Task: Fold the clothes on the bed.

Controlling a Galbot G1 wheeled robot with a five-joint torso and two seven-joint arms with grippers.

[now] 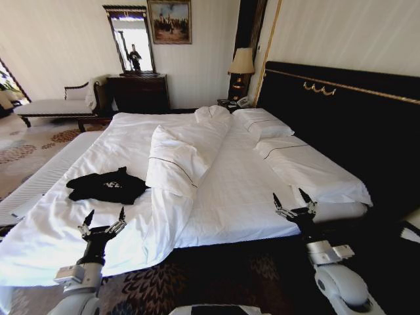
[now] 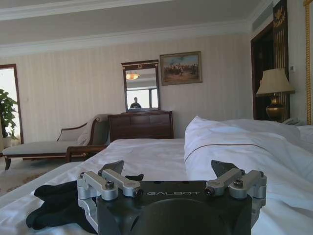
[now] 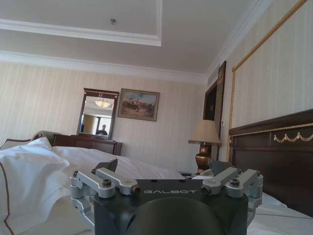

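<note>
Left gripper (image 1: 104,220) hovers over the near edge of the bed (image 1: 230,197), fingers spread wide, nothing between them. In the left wrist view the same gripper (image 2: 168,172) shows both fingertips apart with the sheet visible in the gap. Black T-shirt (image 1: 107,186) lies just ahead of it, crumpled in a heap on the white sheet, near the bed's left side; small white lettering shows on top. From the left wrist view the T-shirt (image 2: 61,205) sits just beyond and to one side of the fingers, not touching them.

Right gripper (image 1: 293,203) is well apart from the shirt, over the near right part of the bed, just beside a pillow (image 1: 315,172). Fingers wide open, empty. The right wrist view shows it (image 3: 166,171) the same way, fingertips apart, headboard (image 3: 274,152) to one side.

Rolled-back duvet (image 1: 180,157) runs down the bed's middle between the two grippers, hanging over the near edge. More pillows by the dark headboard (image 1: 341,111). Lamp (image 1: 241,65) on the far nightstand, dresser (image 1: 138,92) with mirror (image 1: 130,38) against the back wall, painting (image 1: 170,21) beside the mirror, chaise (image 1: 56,105) at far left.
</note>
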